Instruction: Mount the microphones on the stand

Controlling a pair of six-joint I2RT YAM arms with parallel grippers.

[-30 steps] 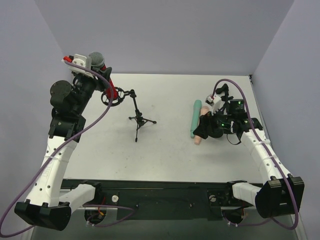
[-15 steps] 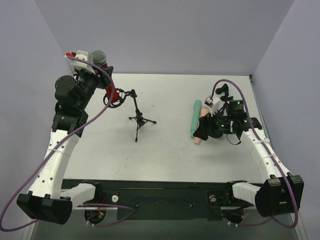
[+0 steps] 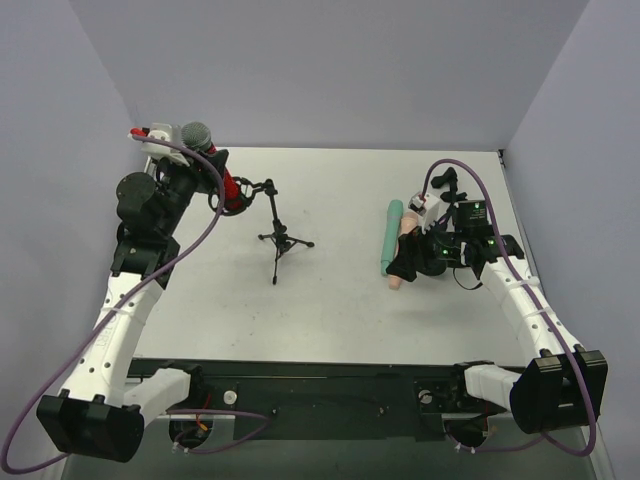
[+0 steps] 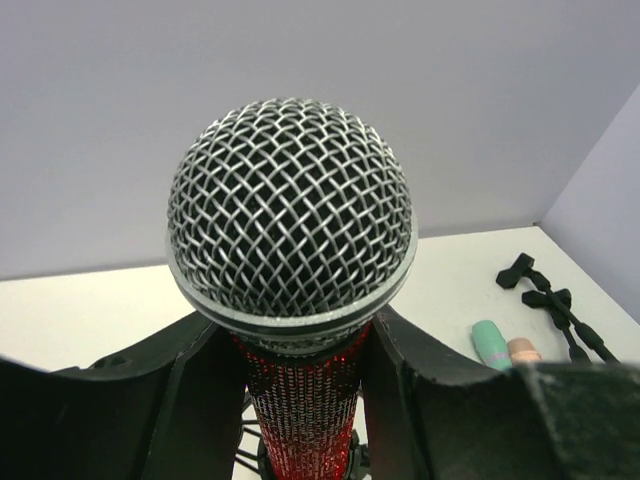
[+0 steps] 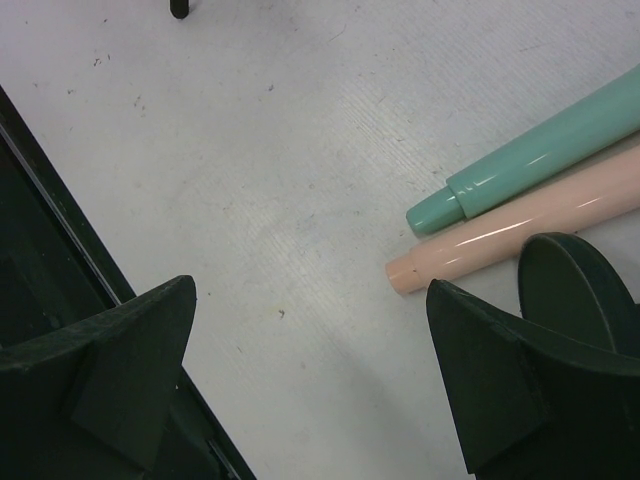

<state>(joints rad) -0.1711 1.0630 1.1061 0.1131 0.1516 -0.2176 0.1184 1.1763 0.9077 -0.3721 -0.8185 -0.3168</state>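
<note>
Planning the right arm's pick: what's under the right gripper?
Under the open right gripper: bare table and the end of the peach-pink microphone beside the mint-green microphone. From above, the gripper covers the peach-pink one's middle.

This is a robotics lab cell, a bare test bay rather than a lived-in room. My left arm [image 3: 118, 312] and right arm [image 3: 526, 300], both white, are bolted to a black rail [image 3: 330, 386] at the near edge of a plain white tabletop [image 3: 340, 305]. Blank lavender-grey panels [image 3: 330, 70] box it in on the left, back and right. Purple cables [image 3: 460, 161] loop along my arms, and green lights [image 3: 478, 210] glow at my right wrist. The props are few and staged: a tripod stand [image 3: 276, 235], a red microphone [image 4: 290, 220], a mint-green microphone [image 3: 390, 235] and a peach-pink microphone [image 3: 399, 278].
</note>
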